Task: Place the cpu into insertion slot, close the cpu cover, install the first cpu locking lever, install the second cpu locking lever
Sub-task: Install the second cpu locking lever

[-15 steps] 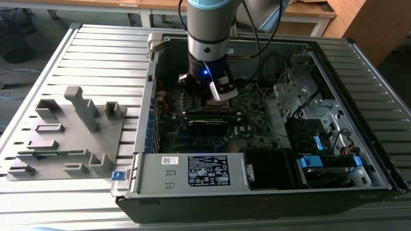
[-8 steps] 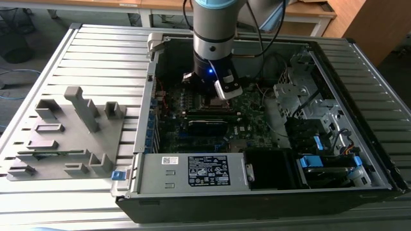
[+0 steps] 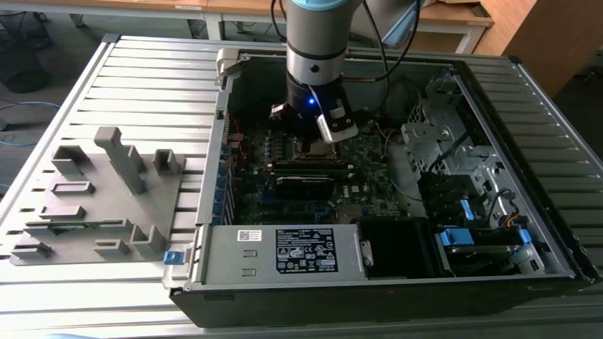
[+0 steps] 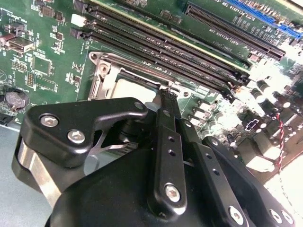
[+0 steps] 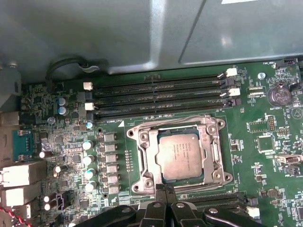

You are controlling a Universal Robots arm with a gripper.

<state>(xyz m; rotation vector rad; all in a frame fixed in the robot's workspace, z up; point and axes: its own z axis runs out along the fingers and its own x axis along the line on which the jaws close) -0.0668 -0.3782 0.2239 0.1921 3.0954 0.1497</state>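
Exterior view: the black two-fingered gripper [image 3: 315,141] hung low inside the open black computer case [image 3: 396,282], over the middle of the dark green motherboard [image 3: 292,198] and directly above the small square dark insertion slot [image 3: 314,150]. A grey moulded parts tray [image 3: 94,205] sat on the slatted table to the exterior view's left.

First wrist view: the small flat square cpu [image 5: 182,155], dull silver-grey on top, lay seated in the slot, and the thin silver-grey metal cpu cover [image 5: 177,158] looked folded flat around it, chip showing through its window. The fingertips [image 5: 164,191] sat pinched together, holding nothing, at one edge of the frame. The long black memory slots [image 5: 156,97] ran along the opposite side.

Second wrist view: the fingers [image 4: 166,111] met at a narrow tip touching or just above the frame's edge.

Judgement: lever work. Best done by pressing squarely on the wire lever, not the cover, and staying off the chip and memory slots.
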